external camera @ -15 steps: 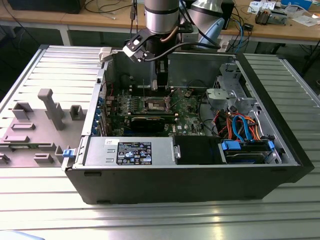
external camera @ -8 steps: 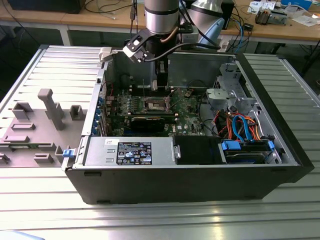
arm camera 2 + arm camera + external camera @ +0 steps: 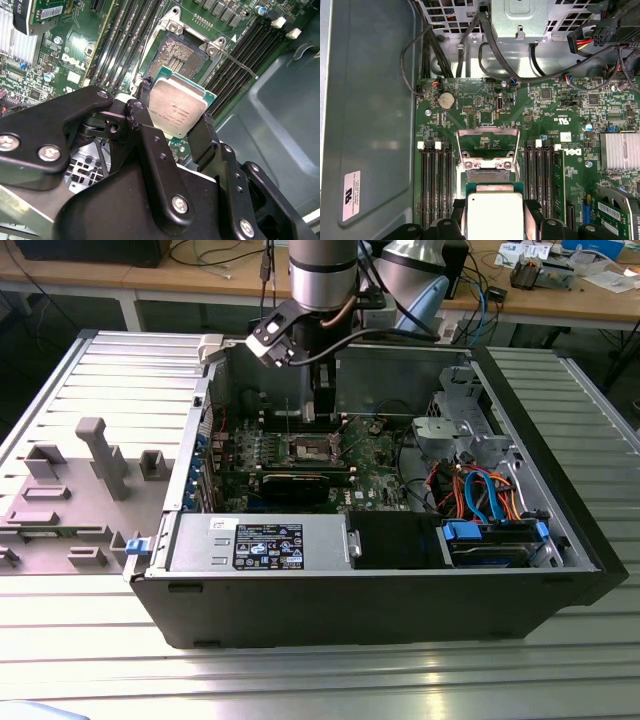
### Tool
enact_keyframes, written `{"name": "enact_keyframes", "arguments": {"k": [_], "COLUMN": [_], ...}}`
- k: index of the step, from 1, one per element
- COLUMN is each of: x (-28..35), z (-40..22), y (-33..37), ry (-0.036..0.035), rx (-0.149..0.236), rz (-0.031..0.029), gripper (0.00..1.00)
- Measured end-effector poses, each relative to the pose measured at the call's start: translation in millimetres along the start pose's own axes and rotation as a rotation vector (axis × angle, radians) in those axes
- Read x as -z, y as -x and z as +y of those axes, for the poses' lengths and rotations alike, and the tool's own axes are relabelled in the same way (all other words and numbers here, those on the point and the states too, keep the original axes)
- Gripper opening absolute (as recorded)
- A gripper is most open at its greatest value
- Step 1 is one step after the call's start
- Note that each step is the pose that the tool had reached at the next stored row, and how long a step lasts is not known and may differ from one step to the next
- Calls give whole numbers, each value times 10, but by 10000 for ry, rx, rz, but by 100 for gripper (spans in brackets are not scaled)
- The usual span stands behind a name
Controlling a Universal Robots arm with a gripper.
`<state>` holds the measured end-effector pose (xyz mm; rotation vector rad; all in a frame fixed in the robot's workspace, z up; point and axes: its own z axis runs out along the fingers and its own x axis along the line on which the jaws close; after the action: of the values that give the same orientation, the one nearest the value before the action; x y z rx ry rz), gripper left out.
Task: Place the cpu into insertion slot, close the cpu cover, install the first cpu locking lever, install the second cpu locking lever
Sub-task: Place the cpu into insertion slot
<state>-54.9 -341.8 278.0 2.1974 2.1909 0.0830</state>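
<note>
Overhead, one gripper [image 3: 321, 416] hangs inside one open computer case [image 3: 380, 612]. Two black fingers [image 3: 204, 134], jaws clamped on the edges of one cpu [image 3: 178, 109], silver top showing. The cpu is held clear above the green motherboard [image 3: 480, 107], just beside the near edge of the insertion slot [image 3: 177, 54] and not seated. One slot, dark centre bare. One cpu cover [image 3: 487, 134] is swung open at the slot's opposite edge. One thin lever [image 3: 241, 66] lies loose beside the slot. Two banks of memory slots [image 3: 437, 185] flank it.
</note>
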Motion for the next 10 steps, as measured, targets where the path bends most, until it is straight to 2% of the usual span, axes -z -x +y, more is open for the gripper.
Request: {"name": "enact_keyframes", "arguments": {"k": [10], "x": [-26], "z": [-2], "y": [-8], "ry": [0], "rx": [0], "rz": [0], "gripper": [55]}}
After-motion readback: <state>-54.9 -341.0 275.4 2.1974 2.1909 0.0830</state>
